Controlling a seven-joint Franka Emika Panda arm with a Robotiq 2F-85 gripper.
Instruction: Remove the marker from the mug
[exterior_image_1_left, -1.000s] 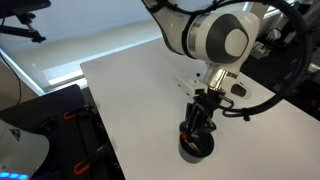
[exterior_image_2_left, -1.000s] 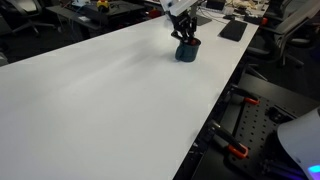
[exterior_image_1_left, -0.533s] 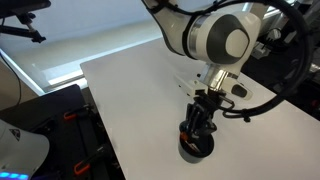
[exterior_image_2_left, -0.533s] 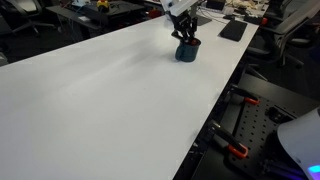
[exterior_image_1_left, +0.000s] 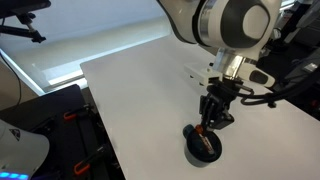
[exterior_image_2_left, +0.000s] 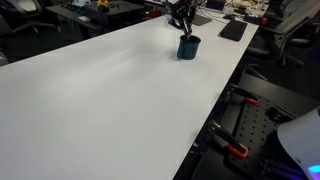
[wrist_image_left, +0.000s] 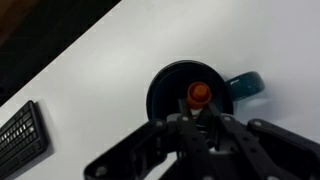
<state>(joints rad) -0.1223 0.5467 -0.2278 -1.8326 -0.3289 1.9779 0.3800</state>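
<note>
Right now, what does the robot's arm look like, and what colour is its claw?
The arm is fat, round and shiny white, with a big grey round cap on its joint. The claw, called the gripper, is all black, and its fingers are thin jointed bars like little levers. A black cable loops beside the wrist. I can't see any writing on it.

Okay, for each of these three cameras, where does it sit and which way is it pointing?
An exterior view: high beside the table's corner, looking down on the mug; arm and gripper fill the upper right.
An exterior view: above the table at the far end, looking along the table toward the mug; the gripper shows at the top edge.
Wrist view: on the wrist, looking down into the mug; the gripper holds the marker.
Shared: all show mug and gripper.
</note>
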